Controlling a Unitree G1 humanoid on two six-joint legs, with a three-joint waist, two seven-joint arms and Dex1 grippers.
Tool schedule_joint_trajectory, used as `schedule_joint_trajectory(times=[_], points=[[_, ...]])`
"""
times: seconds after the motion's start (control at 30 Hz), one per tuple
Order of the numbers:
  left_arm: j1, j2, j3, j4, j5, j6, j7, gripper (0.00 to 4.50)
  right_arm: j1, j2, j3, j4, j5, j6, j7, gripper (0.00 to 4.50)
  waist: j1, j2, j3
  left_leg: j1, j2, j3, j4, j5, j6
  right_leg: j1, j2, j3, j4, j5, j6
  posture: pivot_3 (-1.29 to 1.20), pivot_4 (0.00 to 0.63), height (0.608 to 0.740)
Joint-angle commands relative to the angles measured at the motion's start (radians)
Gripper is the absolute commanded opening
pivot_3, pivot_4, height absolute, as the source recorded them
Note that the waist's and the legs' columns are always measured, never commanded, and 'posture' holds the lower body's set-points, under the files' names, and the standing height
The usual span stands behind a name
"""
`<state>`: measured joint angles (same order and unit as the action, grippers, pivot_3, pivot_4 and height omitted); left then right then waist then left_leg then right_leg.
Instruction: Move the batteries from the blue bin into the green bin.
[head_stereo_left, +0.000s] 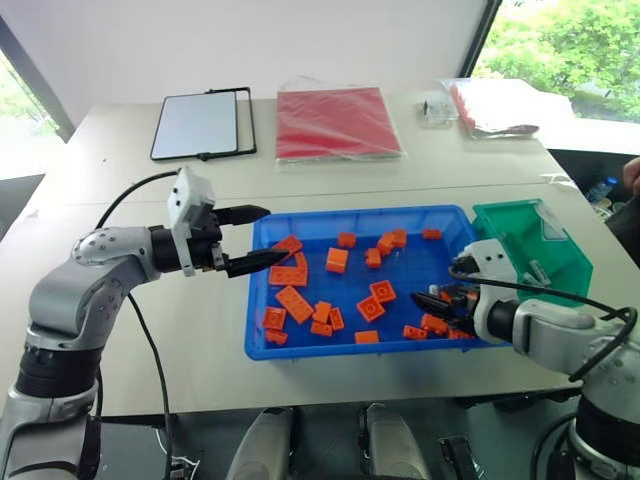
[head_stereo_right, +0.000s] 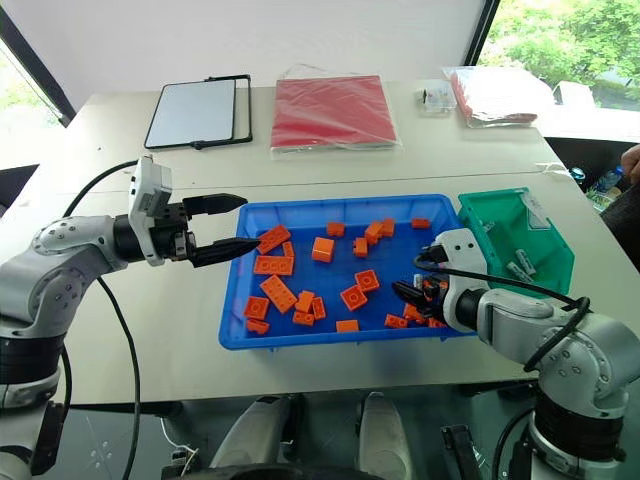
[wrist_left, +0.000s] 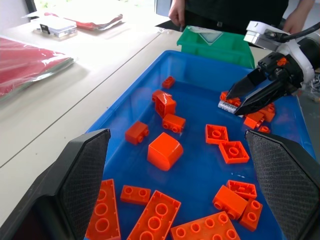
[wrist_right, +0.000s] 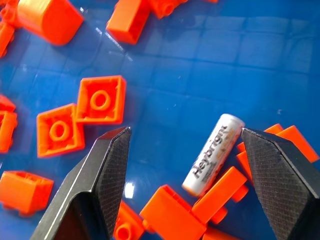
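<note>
Beige counter (head_stereo_left: 200, 330) — right claw (wrist_right: 185, 165) spread wide over the blue bin (head_stereo_left: 262, 300), battery (wrist_right: 214, 154) lying aslant by its far finger — left claw (head_stereo_left: 250, 238) open too, well off.

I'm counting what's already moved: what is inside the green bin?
Two or three batteries lie on the floor of the green bin. Its near corner is hidden behind the right arm.

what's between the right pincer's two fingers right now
In the right wrist view, a battery lies on the blue bin floor between the open fingers, resting against orange bricks.
</note>
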<state>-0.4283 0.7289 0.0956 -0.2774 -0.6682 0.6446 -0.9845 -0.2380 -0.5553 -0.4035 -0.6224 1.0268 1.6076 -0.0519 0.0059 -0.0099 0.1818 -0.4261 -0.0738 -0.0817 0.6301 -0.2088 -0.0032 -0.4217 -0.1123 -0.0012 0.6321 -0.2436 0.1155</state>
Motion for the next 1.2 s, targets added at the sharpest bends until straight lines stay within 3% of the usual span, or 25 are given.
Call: schedule_joint_trajectory(times=[0.03,0.4,0.5,0.67,0.7,0.93,1.07,1.2], points=[[0.0,0.008,0.039,-0.025,-0.017,-0.012,0.004,4.5,-0.012,-0.036,0.014,0.02,0.083,0.007,-0.059,3.59,0.0,0.0,0.0,0.0,0.0,0.0,0.0,0.0,0.0,0.0,0.0,0.0,0.0,0.0,0.0,0.0,0.15,0.731],[-0.012,-0.006,0.043,-0.014,-0.012,-0.027,0.014,4.5,-0.088,-0.023,0.2,0.135,0.013,0.007,-0.081,3.59,0.0,-0.001,-0.001,0.0,0.0,0.0,0.0,0.0,0.0,0.001,0.001,0.0,-0.001,-0.001,-0.002,0.0,0.15,0.731],[-0.013,-0.006,0.043,-0.012,-0.01,-0.029,0.014,4.5,-0.1,-0.021,0.211,0.144,-0.016,0.007,-0.061,2.83,0.0,-0.002,-0.001,0.001,0.0,0.0,0.0,0.0,0.0,0.002,0.001,0.0,-0.001,-0.001,-0.002,0.0,0.15,0.731],[-0.017,-0.005,0.042,-0.006,-0.008,-0.031,0.011,4.5,-0.134,-0.017,0.194,0.137,-0.058,0.007,-0.035,0.3,0.0,-0.002,-0.001,0.001,0.001,0.0,0.0,0.0,0.0,0.002,0.001,0.0,-0.001,-0.001,-0.002,0.0,0.15,0.731],[-0.018,-0.006,0.042,-0.004,-0.007,-0.032,0.01,4.5,-0.142,-0.011,0.184,0.133,-0.06,0.007,-0.03,0.05,0.0,-0.002,-0.001,0.001,0.001,0.0,0.0,0.0,0.0,0.002,0.001,0.0,-0.001,-0.001,-0.001,0.0,0.15,0.731],[-0.037,-0.009,0.029,0.019,0.0,-0.039,-0.001,4.5,-0.274,-0.058,0.026,0.134,-0.006,0.007,-0.01,0.05,0.0,-0.001,0.0,0.0,0.001,0.0,0.0,0.0,0.0,0.001,0.001,0.0,-0.001,0.001,0.001,0.0,0.15,0.731],[-0.041,-0.016,0.012,0.029,0.007,-0.043,-0.006,4.5,-0.333,-0.244,-0.004,0.201,-0.126,-0.098,0.077,0.05,0.008,0.0,0.0,0.0,0.0,0.0,0.0,0.0,0.001,0.001,0.001,-0.001,-0.002,0.001,0.001,0.0,0.15,0.731],[-0.055,-0.022,-0.005,0.045,0.017,-0.048,-0.013,4.5,-0.269,-0.349,-0.007,0.313,-0.233,-0.198,0.146,0.05,0.006,-0.001,0.0,0.0,0.0,0.0,0.0,-0.001,0.001,0.002,0.0,-0.002,-0.003,0.001,0.001,0.0,0.15,0.731]])
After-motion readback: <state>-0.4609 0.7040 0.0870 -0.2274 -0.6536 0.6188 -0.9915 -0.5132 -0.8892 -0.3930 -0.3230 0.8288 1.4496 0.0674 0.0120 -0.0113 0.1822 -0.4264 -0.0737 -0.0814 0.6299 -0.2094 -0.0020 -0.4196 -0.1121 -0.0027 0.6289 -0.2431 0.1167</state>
